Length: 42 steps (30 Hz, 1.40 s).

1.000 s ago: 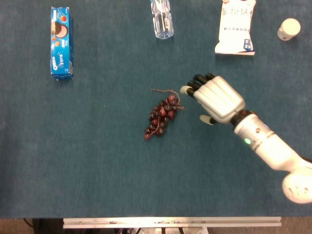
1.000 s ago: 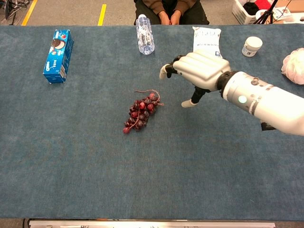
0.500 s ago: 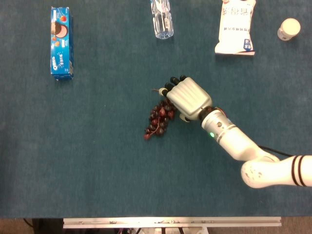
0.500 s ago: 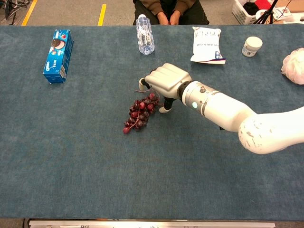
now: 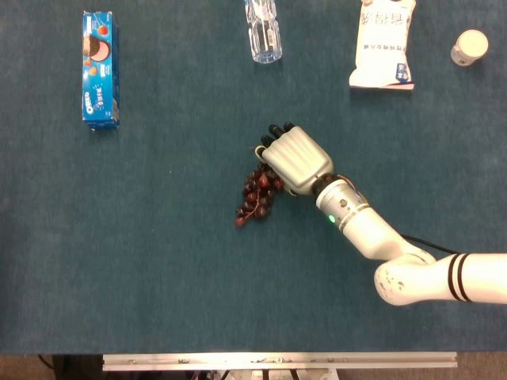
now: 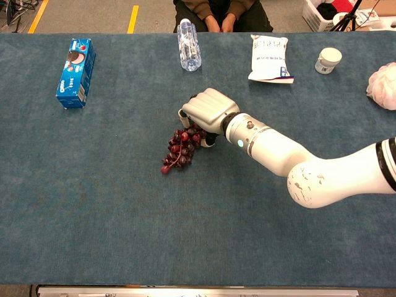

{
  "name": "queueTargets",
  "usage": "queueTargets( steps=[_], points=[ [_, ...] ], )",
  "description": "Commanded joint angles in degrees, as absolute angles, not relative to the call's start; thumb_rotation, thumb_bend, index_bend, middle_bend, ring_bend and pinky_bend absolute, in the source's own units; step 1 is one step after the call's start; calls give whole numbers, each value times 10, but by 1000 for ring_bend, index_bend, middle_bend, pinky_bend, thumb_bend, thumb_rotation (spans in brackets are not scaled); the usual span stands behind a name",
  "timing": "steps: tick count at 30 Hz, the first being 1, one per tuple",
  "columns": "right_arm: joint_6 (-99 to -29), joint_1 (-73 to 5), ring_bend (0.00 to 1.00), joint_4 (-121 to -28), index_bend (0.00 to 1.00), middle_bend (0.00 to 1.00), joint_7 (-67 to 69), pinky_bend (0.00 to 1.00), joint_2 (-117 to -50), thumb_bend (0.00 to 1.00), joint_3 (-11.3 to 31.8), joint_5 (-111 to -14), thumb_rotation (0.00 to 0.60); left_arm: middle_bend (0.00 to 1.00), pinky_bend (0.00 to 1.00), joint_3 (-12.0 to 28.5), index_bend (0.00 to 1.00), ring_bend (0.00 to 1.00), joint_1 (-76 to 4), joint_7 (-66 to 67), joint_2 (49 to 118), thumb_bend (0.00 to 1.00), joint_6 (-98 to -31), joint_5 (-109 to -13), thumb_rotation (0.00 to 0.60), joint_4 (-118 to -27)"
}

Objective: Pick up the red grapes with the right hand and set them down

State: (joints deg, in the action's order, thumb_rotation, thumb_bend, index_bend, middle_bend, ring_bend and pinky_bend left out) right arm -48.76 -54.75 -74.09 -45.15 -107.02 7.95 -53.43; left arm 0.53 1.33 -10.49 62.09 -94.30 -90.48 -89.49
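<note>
One hand in view: right hand (image 5: 295, 158) (image 6: 207, 110), palm down over the stem end of the grapes (image 5: 257, 195) (image 6: 179, 146). Fingers curl down around the top of the bunch, thumb on the near side; contact looks likely, but whether the grip has actually closed on it I cannot tell, since the hand's back hides that. Grapes lie on the tabletop (image 5: 158, 253) (image 6: 111, 210) near its middle, lower half of the bunch sticking out from under the hand toward the robot's left. Left hand in neither view. Along the far side: blue cookie box (image 5: 100, 68) (image 6: 75, 72) at left, clear bottle (image 5: 263, 30) (image 6: 189, 44) lying down, white bag (image 5: 383, 45) (image 6: 269, 58), small white cup (image 5: 469, 47) (image 6: 328, 60) at right. Chest view also catches a pale pink netted thing (image 6: 382, 86) at the right edge.
</note>
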Motion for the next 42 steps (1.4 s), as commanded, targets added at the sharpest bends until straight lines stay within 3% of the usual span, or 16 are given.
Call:
queueTargets(
  steps=[1,11,28,38,40,42],
  points=[
    [-493,-544,200,-730,460,366,-441,305,-1076,216,75,-544,600,310,175,5,323,230,14,-105,620,253,-942,-904,600,-895],
    [-517,-530,261,-719,618,428,-387,304,-1075,292,69,-603,600,310,175,6,323,230,15,-107,620,253,-943,-905,600,-896],
    [-591,-515,279,-854,622,449,-326,305,-976,293,105,-711,600,310,174,7,323,230,16,-114,619,253,-940,-903,600,-893],
    [-558,-519,279,-868,622,449,-368,305,-977,292,89,-682,600,310,174,7,325,230,15,-114,618,253,-939,-904,600,-894],
    [-545,-522,281,-870,580,443,-376,306,-977,291,85,-669,600,310,175,7,325,230,15,-114,618,253,-938,-903,600,-894],
    [-528,-524,269,-877,452,407,-382,307,-971,288,81,-652,600,310,175,8,325,230,16,-115,618,253,-938,-903,600,-894]
  ],
)
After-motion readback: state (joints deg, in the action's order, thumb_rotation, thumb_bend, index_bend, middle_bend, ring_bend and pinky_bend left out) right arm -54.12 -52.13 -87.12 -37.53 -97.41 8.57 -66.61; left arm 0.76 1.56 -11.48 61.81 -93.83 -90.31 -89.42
